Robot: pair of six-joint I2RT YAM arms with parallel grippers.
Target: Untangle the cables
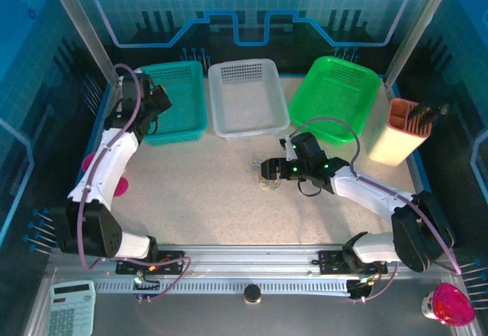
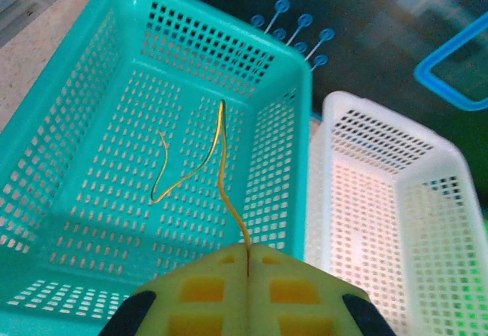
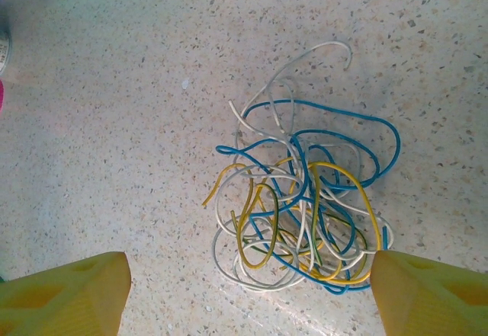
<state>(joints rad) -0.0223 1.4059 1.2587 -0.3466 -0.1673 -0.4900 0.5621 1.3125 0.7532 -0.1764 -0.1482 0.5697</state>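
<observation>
Left claw is clenched on one yellow wire, the strand pinched in the seam between its two pads. From there the wire runs almost straight away from the claw toward the far wall of the teal basket, folds back in a long hairpin and ends in a small upturned hook on the left. Its long axis follows the basket's length. Whether it touches the mesh floor I cannot tell. The white basket stands just beside the teal one.

Right claw is released, its two fingers spread wide, one at each lower corner of the wrist view, and the tangle lies on the counter between and just beyond them. The knot of blue, white, yellow and a little green wire is roughly round. A white end hooks out on the far side, a short yellow end pokes left, and a blue loop bulges right.

Bare counter lies open around the tangle, widest to the left. From above, it sits mid-counter, well short of the white basket's near rim, with the green basket farther right.
</observation>
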